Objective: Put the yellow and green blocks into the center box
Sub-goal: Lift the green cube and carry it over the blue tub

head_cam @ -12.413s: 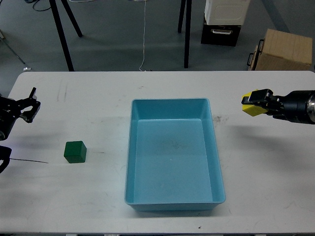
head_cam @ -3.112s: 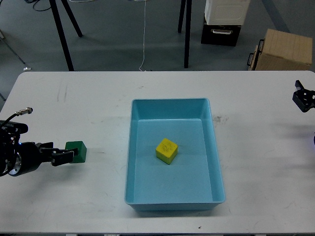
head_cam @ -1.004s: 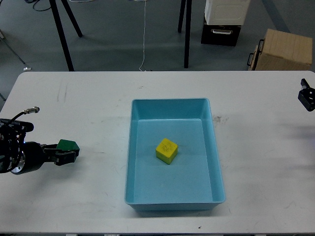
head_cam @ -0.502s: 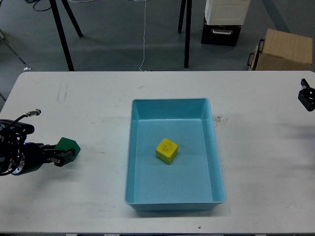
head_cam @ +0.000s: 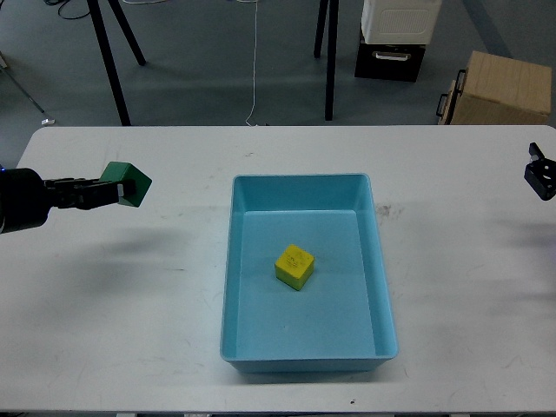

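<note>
The yellow block lies inside the light-blue center box, near its middle. My left gripper is shut on the green block and holds it well above the table, left of the box. Its shadow falls on the table below. My right gripper shows only as a small dark part at the right edge, far from the box; its fingers cannot be told apart.
The white table carries only the box. Beyond its far edge stand black stand legs, a white and black case and a brown wooden cabinet on the floor.
My left gripper closed on the green block, lifted it off the table and raised it up and back. The right gripper released the yellow block into the box and moved away to the right.
</note>
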